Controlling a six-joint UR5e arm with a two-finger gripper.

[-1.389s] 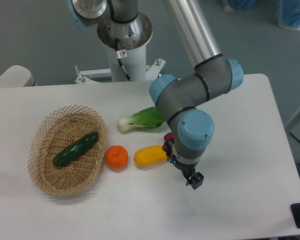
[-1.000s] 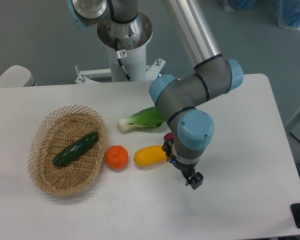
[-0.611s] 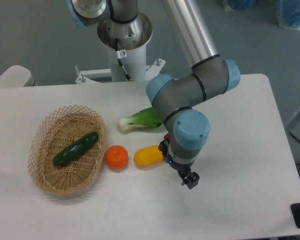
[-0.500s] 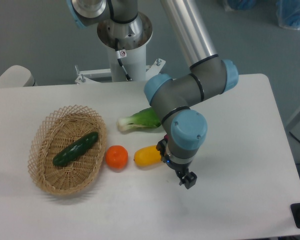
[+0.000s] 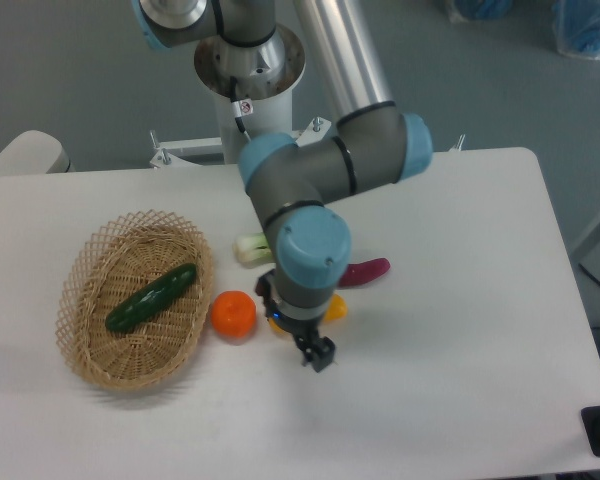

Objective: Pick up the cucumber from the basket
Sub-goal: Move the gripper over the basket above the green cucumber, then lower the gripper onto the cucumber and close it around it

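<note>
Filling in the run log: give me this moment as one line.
phase: approach | gripper: empty, over table right of orange | cucumber: lying in basket, untouched | arm: hides bok choy, yellow fruit

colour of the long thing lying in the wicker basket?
Dark glossy green cucumber, in the tan woven wicker basket; the fixed camera shows it.

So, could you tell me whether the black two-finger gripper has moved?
Yes. The gripper has shifted left, toward the oval wicker basket, now nearer the orange fruit.

Robotics lab, pedestal-mounted arm (image 5: 320, 170), white table (image 5: 480, 300), grey floor (image 5: 80, 80)
</note>
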